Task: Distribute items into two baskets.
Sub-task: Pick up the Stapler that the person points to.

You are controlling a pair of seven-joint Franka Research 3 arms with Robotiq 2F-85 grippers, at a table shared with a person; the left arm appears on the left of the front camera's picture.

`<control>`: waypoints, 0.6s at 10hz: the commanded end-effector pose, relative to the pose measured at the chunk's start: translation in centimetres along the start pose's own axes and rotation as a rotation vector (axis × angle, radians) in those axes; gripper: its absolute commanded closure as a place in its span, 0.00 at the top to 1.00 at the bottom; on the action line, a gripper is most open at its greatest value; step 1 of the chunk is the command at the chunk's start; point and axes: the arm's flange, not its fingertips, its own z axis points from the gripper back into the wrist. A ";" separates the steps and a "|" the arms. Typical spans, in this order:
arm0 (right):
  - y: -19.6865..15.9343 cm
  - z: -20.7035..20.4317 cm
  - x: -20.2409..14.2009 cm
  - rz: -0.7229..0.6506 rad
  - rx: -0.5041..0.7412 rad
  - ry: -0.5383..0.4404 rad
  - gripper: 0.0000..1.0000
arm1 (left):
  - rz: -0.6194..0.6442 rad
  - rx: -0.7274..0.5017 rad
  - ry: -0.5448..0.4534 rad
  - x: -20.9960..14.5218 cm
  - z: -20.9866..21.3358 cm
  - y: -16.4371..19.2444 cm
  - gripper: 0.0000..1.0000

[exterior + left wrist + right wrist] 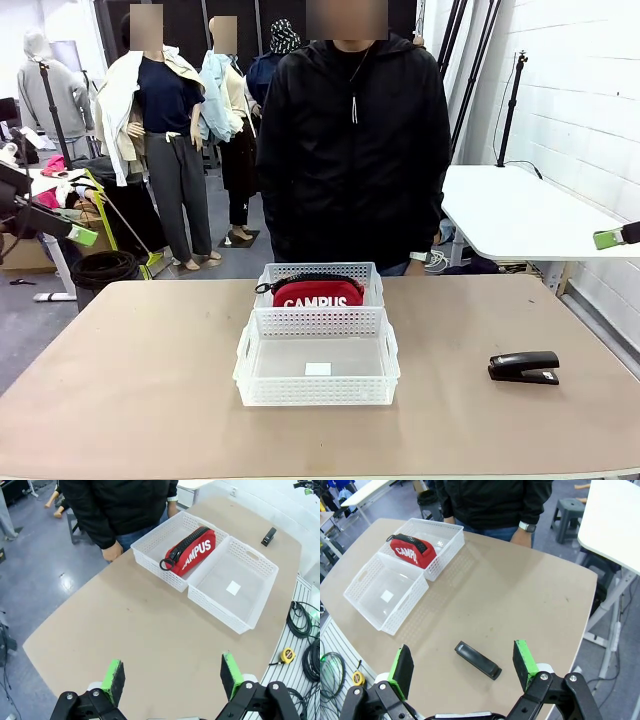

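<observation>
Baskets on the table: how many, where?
2. The far basket, by the person, holds the red pouch; the near basket sits against it, robot's side, without an item.

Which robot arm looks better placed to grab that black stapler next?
The right. The stapler lies just ahead of the open right hand, on that side; the left hand is much farther from it.
</observation>
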 end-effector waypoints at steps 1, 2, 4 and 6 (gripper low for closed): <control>-0.1 -0.3 -0.1 0.004 0.020 -0.029 1.00 | -0.029 0.004 -0.037 0.2 -0.7 0.7 1.00; -0.1 -0.3 -0.1 0.004 0.020 -0.029 1.00 | -0.044 -0.007 -0.024 0.4 -0.9 0.6 1.00; -0.1 -0.3 -0.1 0.004 0.020 -0.029 1.00 | -0.011 -0.003 0.002 0.3 -0.4 0.1 1.00; -0.1 -0.3 -0.1 0.004 0.020 -0.029 1.00 | -0.011 -0.003 0.002 0.3 -0.4 0.1 1.00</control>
